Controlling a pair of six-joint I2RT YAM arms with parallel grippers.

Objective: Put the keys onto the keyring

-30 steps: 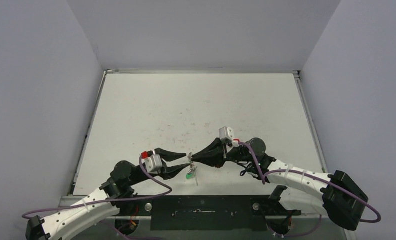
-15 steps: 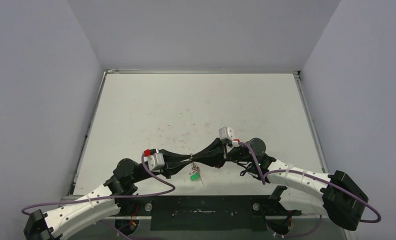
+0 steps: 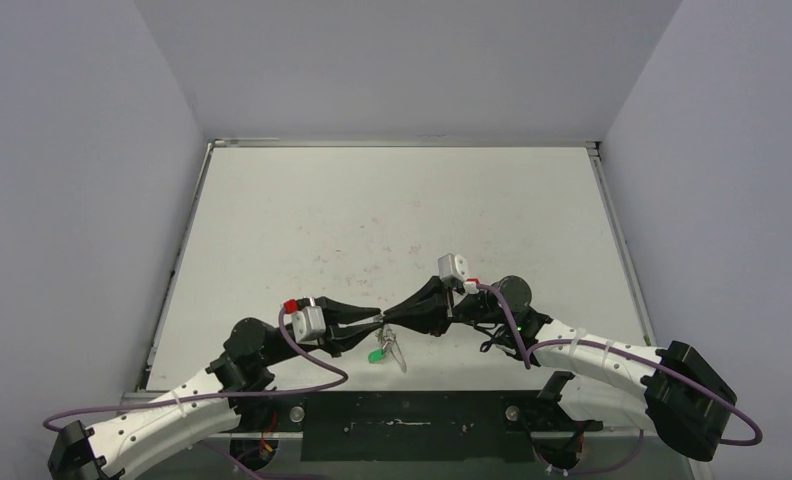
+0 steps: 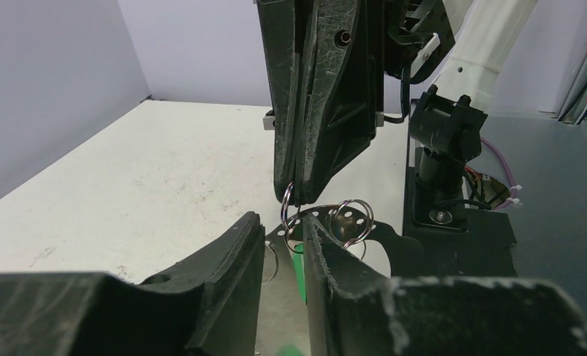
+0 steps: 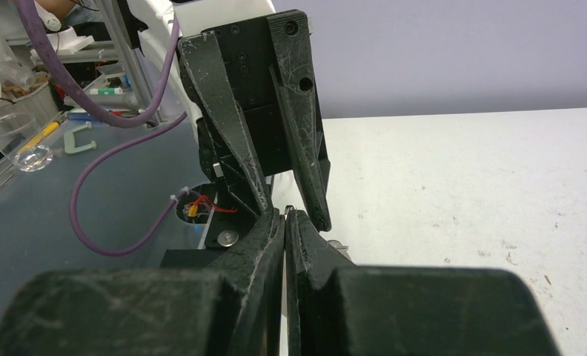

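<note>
Left wrist view: closest in, the left pincer [image 4: 283, 222] stands narrow, its fingers [image 4: 231, 256] flanking the keyring [image 4: 376, 227]. Gripping or not, can't tell. A green-tagged key [image 4: 299, 271] peeks through that gap. Right behind, the right pincer [image 4: 296, 196] hangs tip-down, clamped on a wire loop [image 4: 284, 204] at the keyring's rim, blocking the middle. Beyond, a black arm mount [image 4: 442, 141], the scuffed white surface [image 4: 150, 178], plain grey walls [image 4: 53, 67].

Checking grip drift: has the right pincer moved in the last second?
No. Against the table's far edge, the right pincer holds the same spot, shut on the keyring.
</note>
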